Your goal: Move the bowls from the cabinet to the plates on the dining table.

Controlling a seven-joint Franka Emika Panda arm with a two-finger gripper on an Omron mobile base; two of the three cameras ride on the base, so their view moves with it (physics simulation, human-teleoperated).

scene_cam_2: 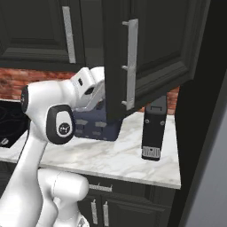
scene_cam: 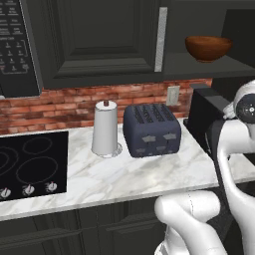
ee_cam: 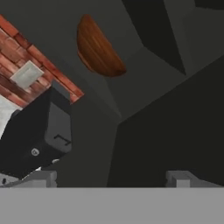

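One reddish-brown wooden bowl (scene_cam: 208, 47) stands on the dark shelf of the cabinet (scene_cam: 99, 40), in its open right-hand section. The cabinet door (scene_cam_2: 150, 53) is swung open, its silver bar handle (scene_cam_2: 131, 64) facing me. In the hand view the bowl (ee_cam: 98, 48) appears rolled sideways, well ahead of my gripper (ee_cam: 111, 179) and apart from it. The fingertips (ee_cam: 41, 178) stand wide apart with nothing between them. My hand (scene_cam_2: 91, 91) is raised beside the open door's edge, below the shelf. The plates and the dining table are out of view.
On the marble counter (scene_cam: 124, 174) stand a dark blue toaster (scene_cam: 152, 130), a paper towel roll (scene_cam: 105, 129) and a tall black appliance (scene_cam_2: 154, 128) under the open cabinet. A stove top (scene_cam: 30, 164) and a microwave (scene_cam: 15, 45) are at the left.
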